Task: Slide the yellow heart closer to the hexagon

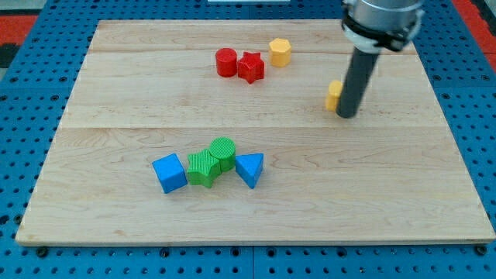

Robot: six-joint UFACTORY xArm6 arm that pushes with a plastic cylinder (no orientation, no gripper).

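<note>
Wooden counter (256, 209) on blue pegboard. No claw on this arm, only a dark rod whose tip (347, 116) rests near the right edge, touching the yellow heart (333, 95), mostly hidden on its left side. Yellow hexagon (280, 52) near the top edge, well apart from the heart, up and to its left. Red star (250, 67) and red cylinder (225, 62) just left of the hexagon. Toward the bottom edge, clustered: blue cube (170, 172), green block (204, 168), green cylinder (222, 151), blue triangular block (249, 168).
</note>
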